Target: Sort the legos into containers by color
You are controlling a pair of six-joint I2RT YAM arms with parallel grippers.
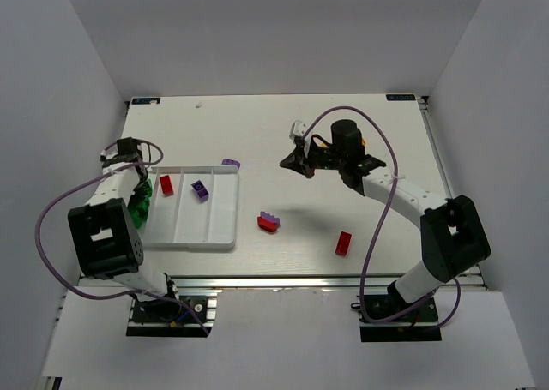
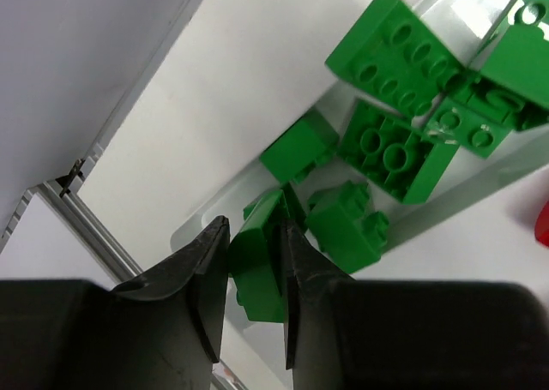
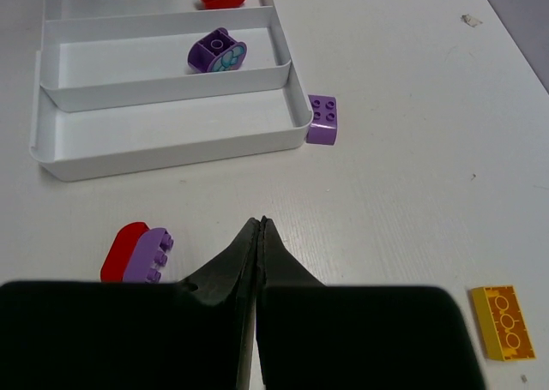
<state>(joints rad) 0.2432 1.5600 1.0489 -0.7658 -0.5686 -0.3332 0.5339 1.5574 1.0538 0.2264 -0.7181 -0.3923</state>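
Observation:
My left gripper (image 2: 256, 227) is shut on a green lego (image 2: 257, 270) and holds it over the left end compartment of the white tray (image 2: 190, 227). Several green legos (image 2: 390, 146) lie heaped in that compartment. From above, the left gripper (image 1: 140, 184) hangs over this green pile (image 1: 141, 203). A red lego (image 1: 165, 184) and a purple lego (image 1: 200, 190) lie in two other compartments of the tray (image 1: 219, 223). My right gripper (image 3: 260, 223) is shut with nothing in it, above bare table right of the tray (image 3: 171, 141).
Loose on the table are a purple lego (image 3: 322, 119) by the tray's corner, a red and purple stacked piece (image 3: 137, 253), a yellow lego (image 3: 502, 321) and a red lego (image 1: 344, 243). Grey walls close in the table on three sides.

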